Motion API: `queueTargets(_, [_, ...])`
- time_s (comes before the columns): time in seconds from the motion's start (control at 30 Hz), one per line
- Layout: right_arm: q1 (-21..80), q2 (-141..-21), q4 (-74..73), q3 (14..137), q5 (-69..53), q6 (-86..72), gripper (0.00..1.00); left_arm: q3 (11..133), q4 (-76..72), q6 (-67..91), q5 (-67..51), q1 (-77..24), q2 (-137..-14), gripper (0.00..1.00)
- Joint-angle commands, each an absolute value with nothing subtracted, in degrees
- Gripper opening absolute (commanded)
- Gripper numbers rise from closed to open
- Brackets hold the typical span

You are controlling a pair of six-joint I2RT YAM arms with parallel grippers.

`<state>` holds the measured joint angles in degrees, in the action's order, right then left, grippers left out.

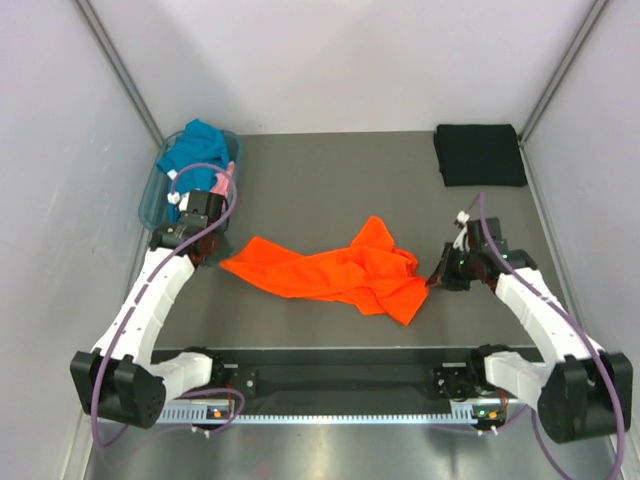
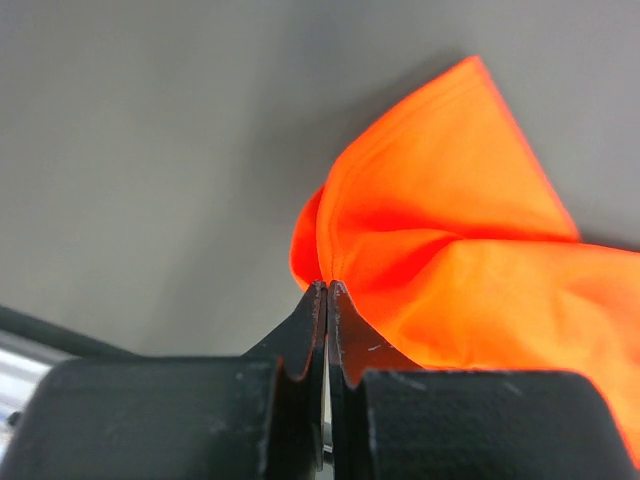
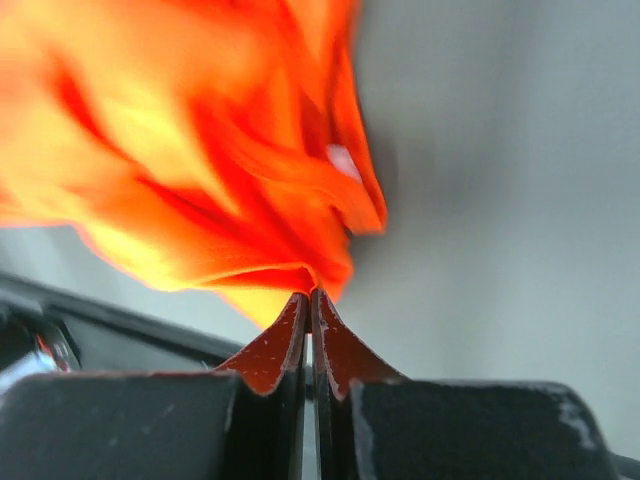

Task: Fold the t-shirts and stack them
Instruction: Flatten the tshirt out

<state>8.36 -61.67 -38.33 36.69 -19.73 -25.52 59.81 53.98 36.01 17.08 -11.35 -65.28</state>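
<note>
From above, you have the orange t-shirt (image 1: pixel 335 270) lying crumpled across the middle of the table (image 1: pixel 330 180), its length running from 9 o'clock to 3 o'clock, with one flap pointing up toward 12 and a bunched corner sagging toward 5. Your left gripper (image 1: pixel 220 260) sits at the shirt's 9 o'clock end. In the left wrist view its jaws are pressed together with a fold of orange cloth pinched at the tips (image 2: pixel 327 286). Your right gripper (image 1: pixel 436 278) is at the 3 o'clock end. The right wrist view shows those jaws closed too, with orange fabric caught at the tips (image 3: pixel 308 293) and billowing away blurred. The black t-shirt (image 1: pixel 480 153) lies folded flat at 1 o'clock, well apart from the orange one. At 10 o'clock the blue-green basket (image 1: pixel 150 195) holds the teal t-shirt (image 1: pixel 195 148), with a bit of the pink t-shirt (image 1: pixel 226 180) at its near right edge.
</note>
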Motion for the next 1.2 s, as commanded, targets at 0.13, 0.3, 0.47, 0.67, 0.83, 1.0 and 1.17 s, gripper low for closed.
queueTargets(0.13, [5.45,-57.12,-42.45,59.21,-4.32,-21.37,0.00,71.44,51.42,39.63,10.56,-11.07,-64.51,0.00])
queueTargets(0.3, [0.53,-66.76,-36.06,75.38,-4.74,-20.13,0.00,76.90,43.44,42.63,4.23,-11.07,-70.82,0.00])
queueTargets(0.47, [-4.30,-79.52,-33.93,97.17,-7.99,-20.21,0.00,92.49,36.66,38.34,3.08,-10.99,-82.24,0.00])
queueTargets(0.67, [-5.80,-94.20,-29.18,122.31,-12.30,-21.70,0.00,118.94,30.34,37.44,1.76,-9.50,-102.00,0.00])
queueTargets(0.83, [-7.03,-100.37,-20.59,134.55,-13.97,-26.62,0.00,134.10,18.66,42.87,-1.30,-7.39,-110.82,0.00])
queueTargets(1.0, [-8.52,-100.73,-12.14,139.04,-14.50,-32.86,0.00,140.79,8.54,46.58,-4.12,-5.45,-114.17,0.00])
queueTargets(1.17, [-10.63,-96.86,-12.57,136.51,-16.08,-31.20,0.00,144.50,8.26,46.67,-7.64,-2.91,-112.86,0.00])
